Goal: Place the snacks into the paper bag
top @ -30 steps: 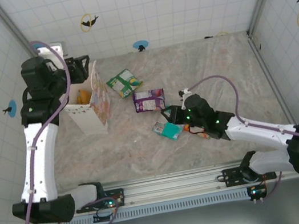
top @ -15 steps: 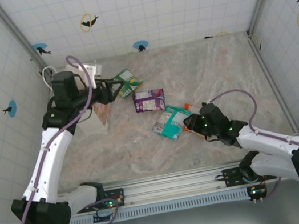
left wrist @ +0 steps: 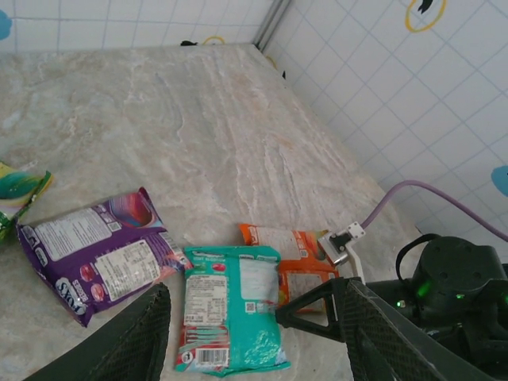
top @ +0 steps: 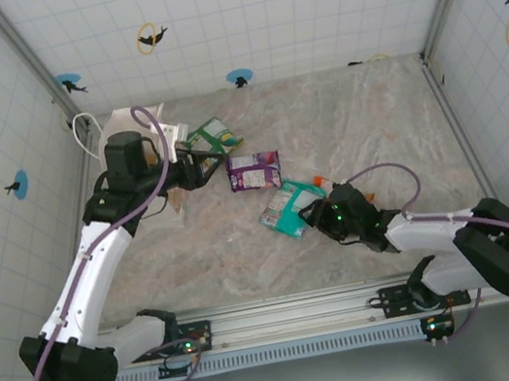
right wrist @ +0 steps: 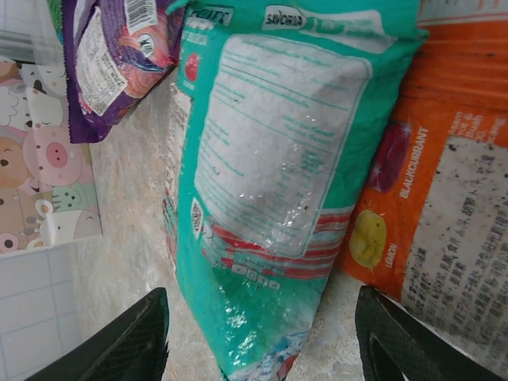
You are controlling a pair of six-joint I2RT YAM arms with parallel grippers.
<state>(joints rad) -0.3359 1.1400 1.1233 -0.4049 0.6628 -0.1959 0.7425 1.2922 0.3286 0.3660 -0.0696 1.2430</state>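
Observation:
Several snacks lie mid-table: a green-white packet (top: 213,139), a purple one (top: 254,171), a teal one (top: 287,209) and an orange one (top: 318,184). The white paper bag (top: 153,119) stands at the back left, partly behind my left arm. My left gripper (top: 203,166) hovers open and empty between the bag and the purple packet (left wrist: 95,254), looking down on the teal packet (left wrist: 230,317). My right gripper (right wrist: 266,349) is open and low on the table. The near end of the teal packet (right wrist: 270,175) lies between its fingers (right wrist: 135,333), unclamped, with the orange packet (right wrist: 444,190) alongside.
Tiled walls close the table on three sides. The bag's cord handle (top: 82,132) hangs by the left wall. The bag's cartoon-printed side (right wrist: 40,182) shows past the purple packet (right wrist: 119,55). Bare marble stretches over the right half (top: 390,117).
My left gripper swung from over the bag down toward the packets. My right gripper drew back off the teal packet, opened wider, then edged toward its near end.

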